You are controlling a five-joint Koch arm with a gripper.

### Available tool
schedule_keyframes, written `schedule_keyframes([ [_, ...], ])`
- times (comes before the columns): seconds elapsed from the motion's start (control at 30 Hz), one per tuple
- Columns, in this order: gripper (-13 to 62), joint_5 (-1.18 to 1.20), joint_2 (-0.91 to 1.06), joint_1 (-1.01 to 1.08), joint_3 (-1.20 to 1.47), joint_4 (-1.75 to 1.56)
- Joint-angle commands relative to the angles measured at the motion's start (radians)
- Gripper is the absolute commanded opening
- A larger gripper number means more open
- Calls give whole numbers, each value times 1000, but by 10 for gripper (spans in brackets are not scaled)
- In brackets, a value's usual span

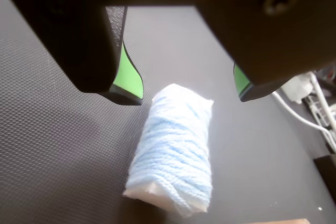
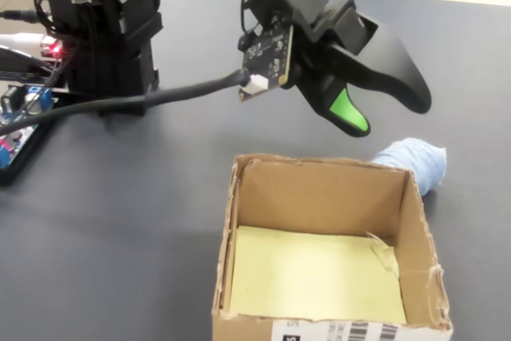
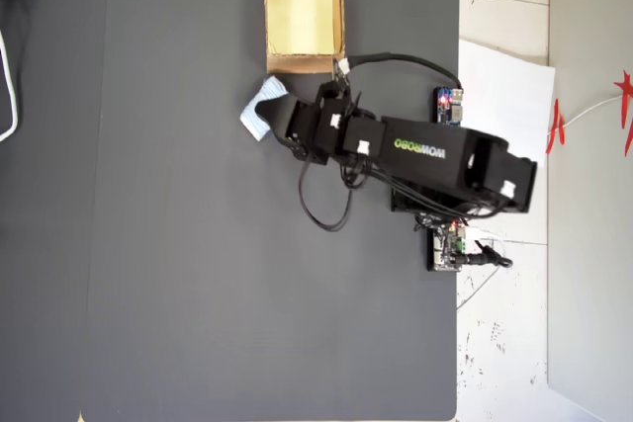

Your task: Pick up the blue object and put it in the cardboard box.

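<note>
In the wrist view, going left to right, the gripper [image 1: 186, 95] is hanging part open above the dark mat [image 1: 58, 145], its 2 green-padded jaws straddling the blue object [image 1: 176, 150] without touching it. The blue object is lying on the mat below and between them, loose, gripped by nothing.

So the step in hand looks like the approach for the pick: lining up over the target, with nothing lifted yet. The next move calls for lowering until the pads flank the roll, then closing across its narrow width.

In the fixed view, the cardboard box [image 2: 239, 229] is sitting empty, just beside the blue object at its far right corner, so the carry should be short.

Readable writing: a barcode label [image 2: 335, 331] on the box front, its text too small to read, and "WOWROBO" on the arm [image 3: 420, 150] in the overhead view.
</note>
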Motion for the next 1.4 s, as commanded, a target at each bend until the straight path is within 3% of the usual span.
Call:
schedule_keyframes([
  [0.0,337,9,-8,8,-81,-8],
  [0.33,329,8,-178,25,-152,-9],
  [0.47,285,2,-247,25,-196,-11],
  [0.67,91,-87,-253,38,-190,-38],
  [1.0,91,23,-129,28,-98,-264],
  [1.37,92,72,143,-26,-12,-440],
])
